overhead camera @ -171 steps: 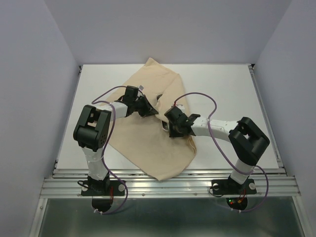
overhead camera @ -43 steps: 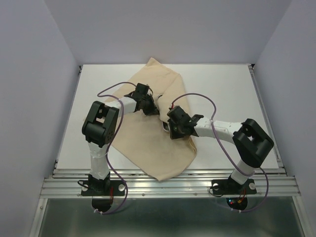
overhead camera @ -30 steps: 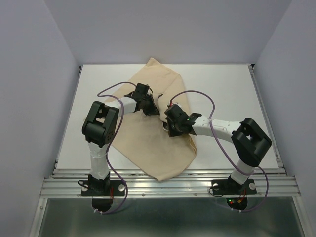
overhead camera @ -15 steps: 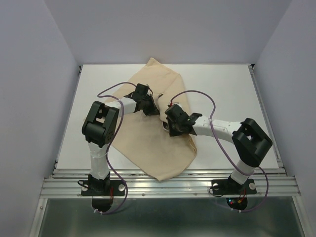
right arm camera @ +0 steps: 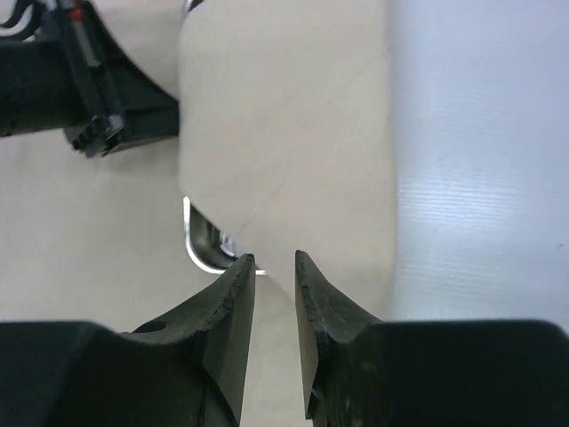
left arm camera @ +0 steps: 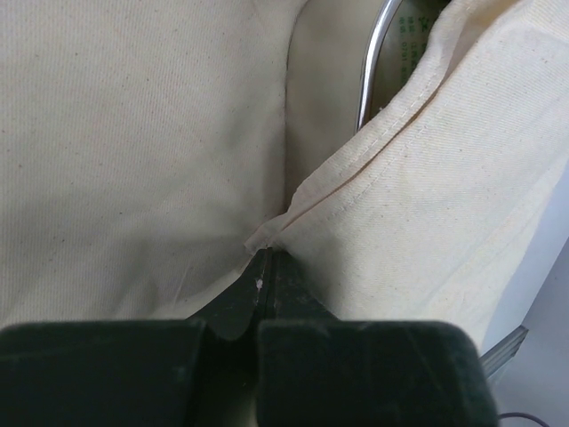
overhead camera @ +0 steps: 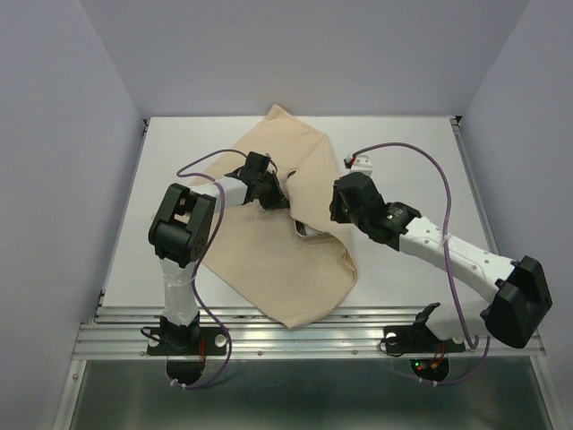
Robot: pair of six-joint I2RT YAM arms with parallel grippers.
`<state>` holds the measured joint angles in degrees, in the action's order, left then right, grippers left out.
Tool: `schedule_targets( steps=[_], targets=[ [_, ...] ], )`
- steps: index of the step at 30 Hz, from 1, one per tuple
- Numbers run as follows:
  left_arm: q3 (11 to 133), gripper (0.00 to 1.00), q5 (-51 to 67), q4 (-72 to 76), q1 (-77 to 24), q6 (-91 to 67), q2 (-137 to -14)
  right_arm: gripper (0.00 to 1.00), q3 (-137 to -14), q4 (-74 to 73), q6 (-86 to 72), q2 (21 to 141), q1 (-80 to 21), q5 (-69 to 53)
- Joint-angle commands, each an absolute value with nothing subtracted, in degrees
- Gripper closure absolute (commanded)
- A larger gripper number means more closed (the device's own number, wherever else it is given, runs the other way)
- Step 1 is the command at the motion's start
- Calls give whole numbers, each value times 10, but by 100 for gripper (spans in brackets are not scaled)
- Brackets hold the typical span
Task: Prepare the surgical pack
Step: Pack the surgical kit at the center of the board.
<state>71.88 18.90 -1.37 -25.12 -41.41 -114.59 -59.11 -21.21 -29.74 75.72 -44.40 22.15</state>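
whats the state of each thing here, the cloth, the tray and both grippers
large beige woven cloth sheet: folded over itself, covering most of the tray
small rectangular steel tray: mostly hidden under the cloth, one rim corner showing
left gripper: shut on the cloth's hemmed edge
right gripper: open, holding nothing

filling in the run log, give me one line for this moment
left gripper: shut on cloth hem | right gripper: open, empty, over the fold | tray: rim peeking from under cloth

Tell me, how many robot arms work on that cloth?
2. The left arm, from the near left, pinches the hem of the cloth; the right arm, from the near right, hovers over its folded edge.
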Motion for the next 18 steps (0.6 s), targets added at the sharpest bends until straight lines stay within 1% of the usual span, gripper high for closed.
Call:
schedule_targets(
  steps=[1,2,4,5,8,11,16,18],
  targets=[
    [706,99,176,-67,-260,-398,-1123,69,-596,-230,-295,770,-411,265],
    [707,94,171,-75,-260,-398,-1115,69,-596,-232,-299,771,-403,258],
    [711,87,162,-84,-260,-390,-1100,69,-595,-231,-301,773,-396,239],
    [714,78,144,-94,-260,-386,-1093,69,-595,-232,-299,777,-396,234],
    [731,66,107,-140,-260,-368,-1078,70,-592,-238,-294,799,-396,206],
    [737,65,93,-152,-260,-360,-1069,71,-573,-238,-296,814,-396,174],
    [730,65,97,-147,-260,-363,-1069,76,-536,-215,-308,833,-396,145],
    [729,66,98,-147,-260,-364,-1072,82,-519,-205,-312,839,-396,133]
  ],
)
